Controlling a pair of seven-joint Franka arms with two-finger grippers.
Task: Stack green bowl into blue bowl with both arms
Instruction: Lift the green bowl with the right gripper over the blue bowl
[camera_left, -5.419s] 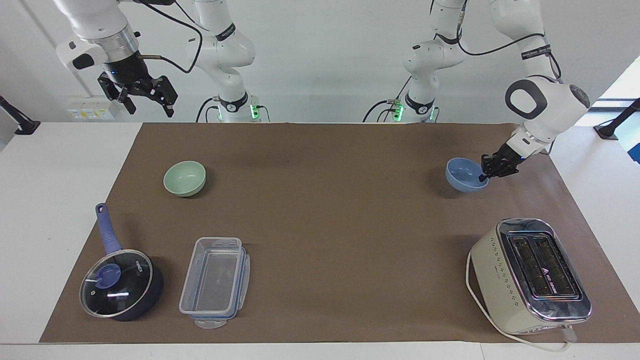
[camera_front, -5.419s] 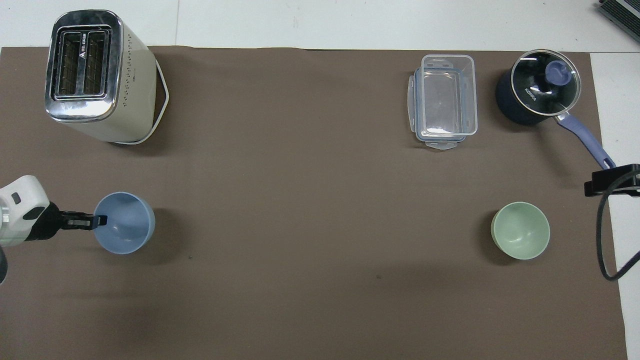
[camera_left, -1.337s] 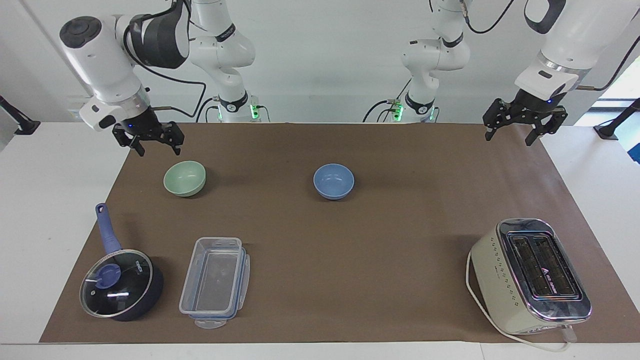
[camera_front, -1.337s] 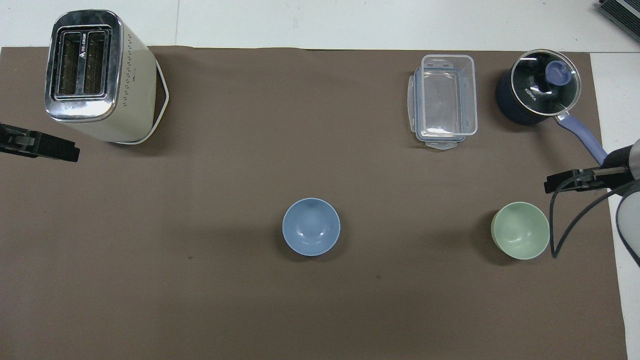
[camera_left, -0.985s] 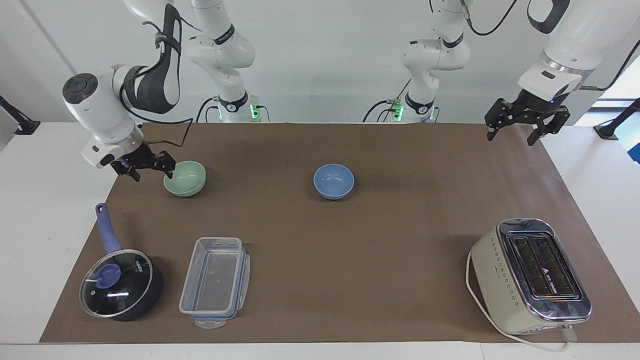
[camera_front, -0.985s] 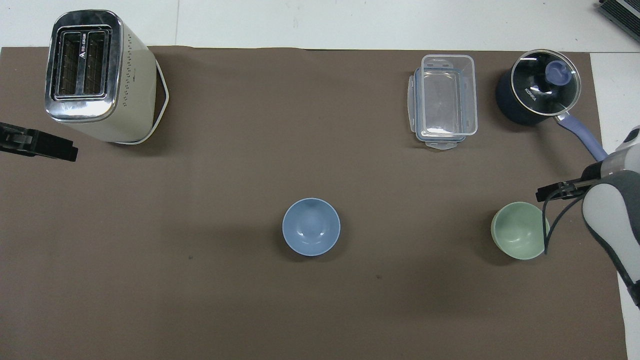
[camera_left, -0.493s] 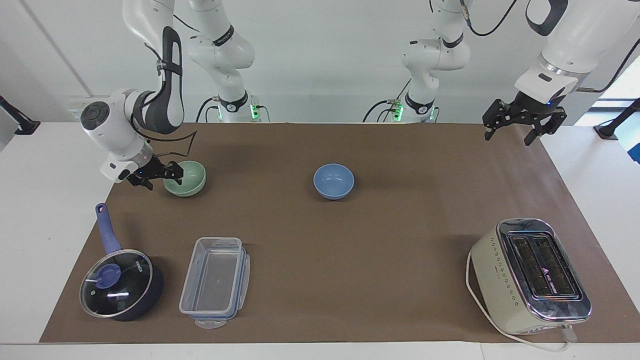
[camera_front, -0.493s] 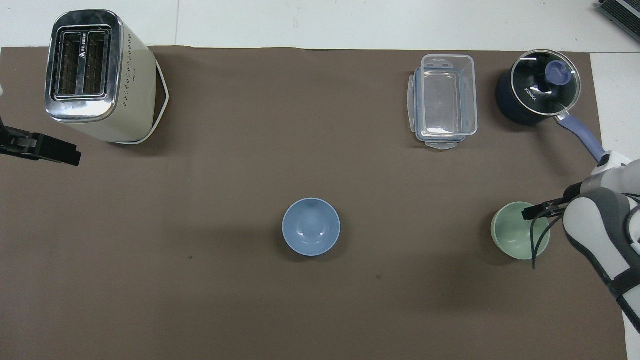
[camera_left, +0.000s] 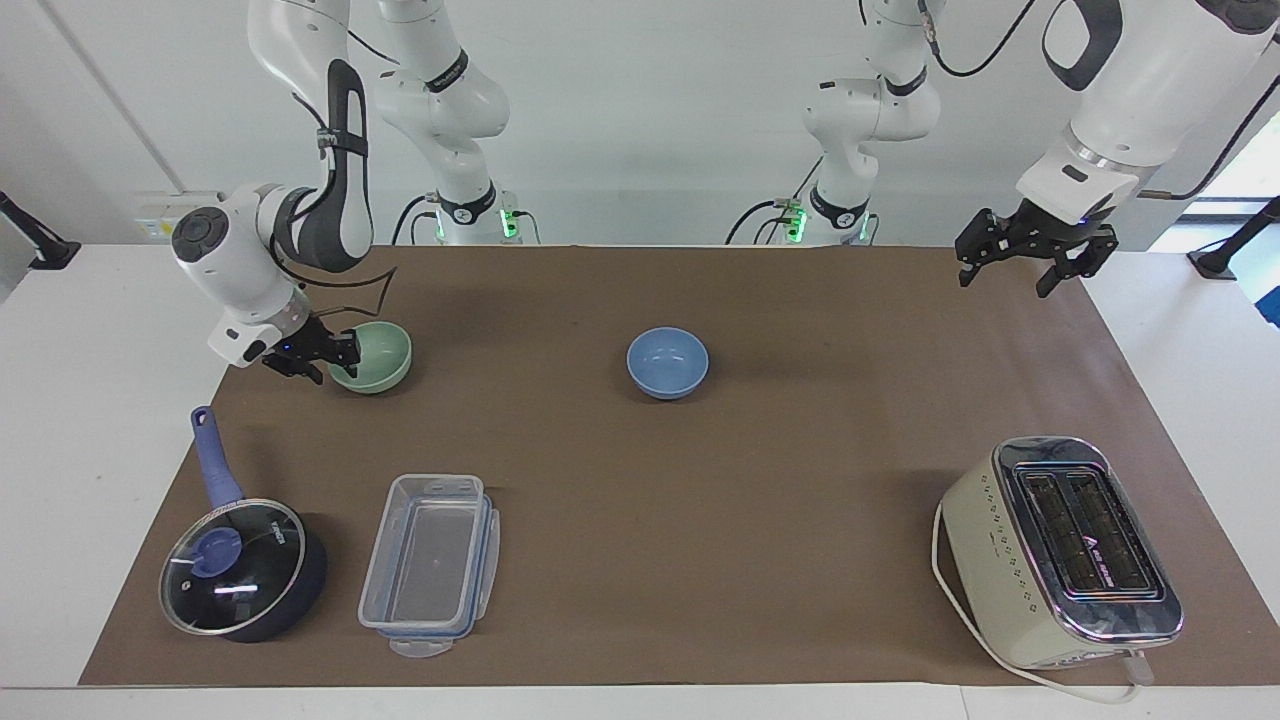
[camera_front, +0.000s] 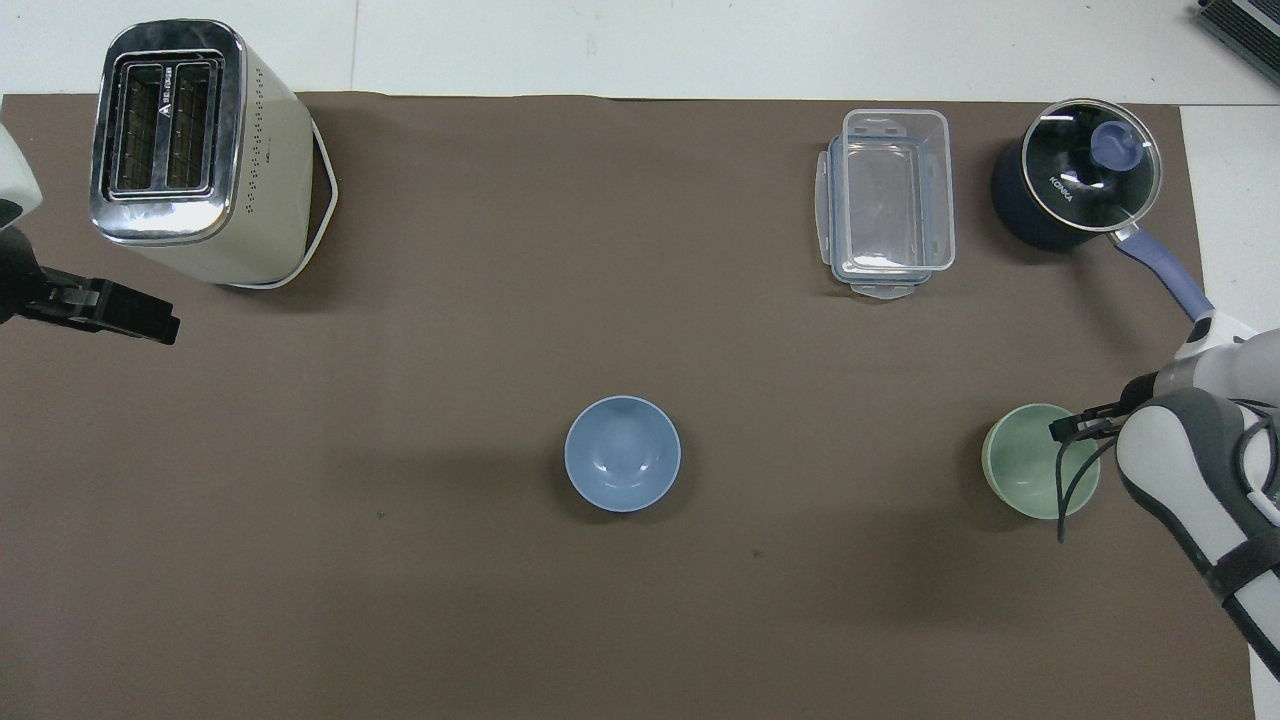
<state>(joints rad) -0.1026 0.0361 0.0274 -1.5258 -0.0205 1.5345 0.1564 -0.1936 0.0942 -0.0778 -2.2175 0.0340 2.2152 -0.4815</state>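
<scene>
My right gripper (camera_left: 335, 352) is down at the green bowl (camera_left: 372, 356), on the rim that faces the right arm's end of the table. Its fingers stand around that rim and are closing, but I cannot tell if they already grip it. The bowl stands on the brown mat that covers the table (camera_left: 700, 500).

The blue bowl (camera_left: 667, 362) stands upright at the middle of the table, well apart from the green one, toward the left arm's end and equally near to the robots. So I judge the carry runs straight along the table.

My left gripper (camera_left: 1027, 258) waits wide open and empty, high over the mat's edge at its own end.

Both bowls are small, round, matte and plain, with thin rims and rounded walls. They are the same size, so I expect the green one to sit high in the blue one.
</scene>
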